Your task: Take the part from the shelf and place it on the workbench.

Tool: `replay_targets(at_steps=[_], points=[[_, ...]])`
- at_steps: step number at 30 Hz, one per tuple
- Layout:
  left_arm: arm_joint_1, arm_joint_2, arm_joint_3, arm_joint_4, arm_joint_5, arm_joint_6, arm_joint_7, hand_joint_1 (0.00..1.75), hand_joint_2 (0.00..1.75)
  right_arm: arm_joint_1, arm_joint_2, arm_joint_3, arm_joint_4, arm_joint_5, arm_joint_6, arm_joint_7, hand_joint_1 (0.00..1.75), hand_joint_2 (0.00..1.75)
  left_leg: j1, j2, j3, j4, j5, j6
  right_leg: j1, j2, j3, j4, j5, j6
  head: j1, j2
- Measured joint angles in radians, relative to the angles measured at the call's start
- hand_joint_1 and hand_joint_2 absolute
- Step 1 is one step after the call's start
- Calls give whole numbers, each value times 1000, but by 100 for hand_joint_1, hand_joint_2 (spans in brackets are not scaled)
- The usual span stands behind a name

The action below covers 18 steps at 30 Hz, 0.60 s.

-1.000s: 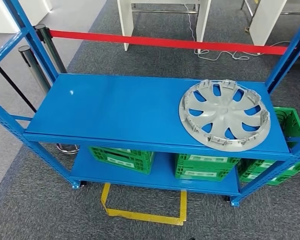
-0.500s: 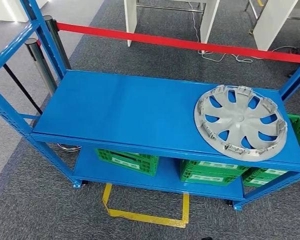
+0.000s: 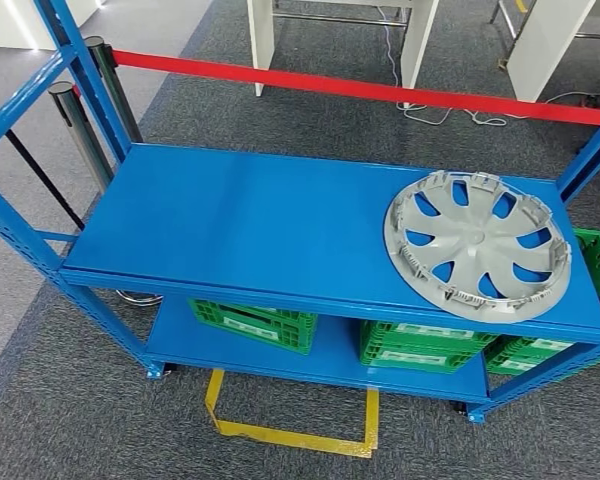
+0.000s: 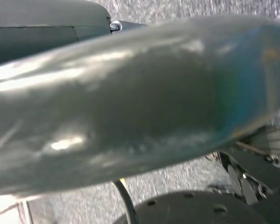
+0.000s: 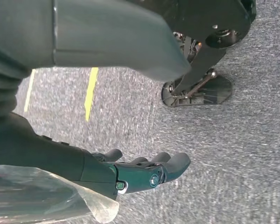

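Note:
A silver wheel cover (image 3: pixel 476 245) with curved spokes lies flat on the right end of the blue shelf's top board (image 3: pixel 267 220), in the head view. In the right wrist view my right hand (image 5: pixel 145 170) hangs over grey carpet with its dark fingers stretched out and nothing in them. The left wrist view has a large blurred grey shape, my left hand (image 4: pixel 131 102), close to the lens; how its fingers lie cannot be made out. Both hands are low and well away from the wheel cover.
Green crates (image 3: pixel 255 322) (image 3: pixel 425 345) stand on the lower board. A red barrier tape (image 3: pixel 357 88) runs behind the shelf, with metal posts (image 3: pixel 78 125) at its left end. A yellow floor outline (image 3: pixel 289 435) is marked in front. White table legs (image 3: pixel 261 45) stand beyond.
The whole head picture has shifted, so the camera has turned: shelf and wheel cover now sit further right in view. The wheel cover lies in the same place on the board.

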Motion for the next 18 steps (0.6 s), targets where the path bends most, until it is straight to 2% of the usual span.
replay_targets(at_steps=[5,11,15,18], points=[[9,12,-50,-23,97,-38,18,0,0,18,-15,28,-13,-96,13,16,0,175,0,0,1,0,0,0,0,0,1,0,-1,-2,0,0],[13,18,-72,-34,110,-45,25,0,0,27,-21,40,-20,-109,14,17,0,175,0,0,2,0,0,0,0,0,2,0,-1,-2,0,0],[13,19,-78,-37,111,-45,25,0,0,27,-23,46,-21,-110,14,17,0,0,0,0,2,0,0,0,0,0,3,0,-1,-2,0,0],[13,19,-79,-38,111,-45,25,0,0,28,-24,48,-22,-110,14,17,0,0,0,0,3,0,0,0,0,0,3,0,-1,-2,0,0]])
